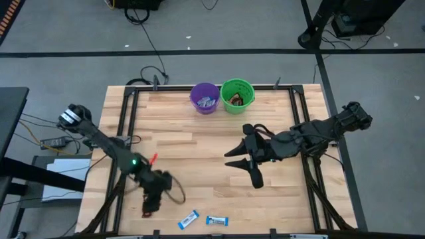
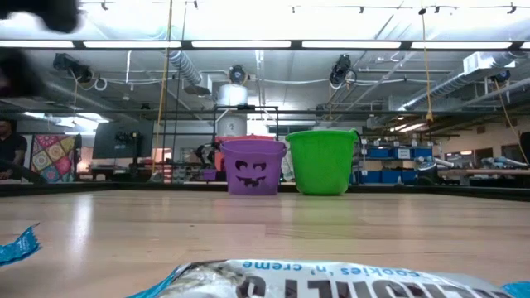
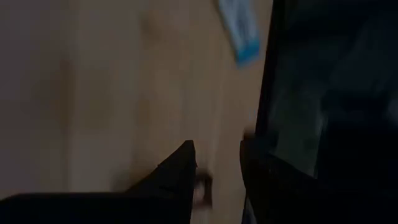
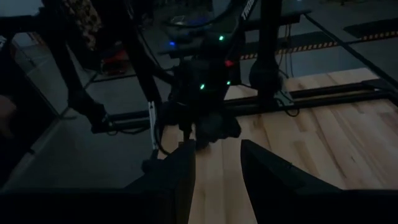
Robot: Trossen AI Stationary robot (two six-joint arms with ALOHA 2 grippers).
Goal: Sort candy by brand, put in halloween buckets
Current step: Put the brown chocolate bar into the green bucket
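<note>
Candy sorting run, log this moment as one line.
left pincer: low at near table edge, beside two blue-and-white candies | right pincer: open, mid-table, empty | purple bucket, green bucket: hold candy

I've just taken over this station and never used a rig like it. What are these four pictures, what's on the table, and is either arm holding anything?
Two dark robot arms work at a wooden table. The overhead picture shows everything: the left gripper is low near the front edge, and the right gripper hangs open over bare wood at mid-table. The level picture looks across the tabletop; the other two come from cameras on each wrist. At the back stand a purple bucket and a green bucket, both already holding candy. Two blue-and-white candy bars lie near the front edge, beside the left gripper. The right gripper holds nothing. The left wrist picture shows a gap between the fingers, but I can't tell whether they hold something.
</note>
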